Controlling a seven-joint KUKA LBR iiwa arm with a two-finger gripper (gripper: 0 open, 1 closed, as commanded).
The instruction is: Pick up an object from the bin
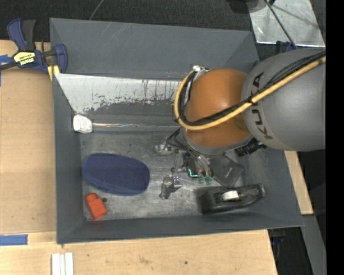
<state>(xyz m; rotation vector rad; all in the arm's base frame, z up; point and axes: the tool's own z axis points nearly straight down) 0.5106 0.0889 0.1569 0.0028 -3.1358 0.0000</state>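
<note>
gripper [167, 168] low in bin centre, fingers apart, nothing between; blue oval pad [116, 174] beside it, black tape dispenser [229, 198] opposite side.

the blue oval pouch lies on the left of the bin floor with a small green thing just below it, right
Not green: the small thing just below the blue oval pouch is orange, as the camera view shows.

The metal bin [66, 171] is matt and scratched. The blue oval pad [116, 174] looks like woven cloth, the black dispenser [229, 198] like glossy plastic.
</note>
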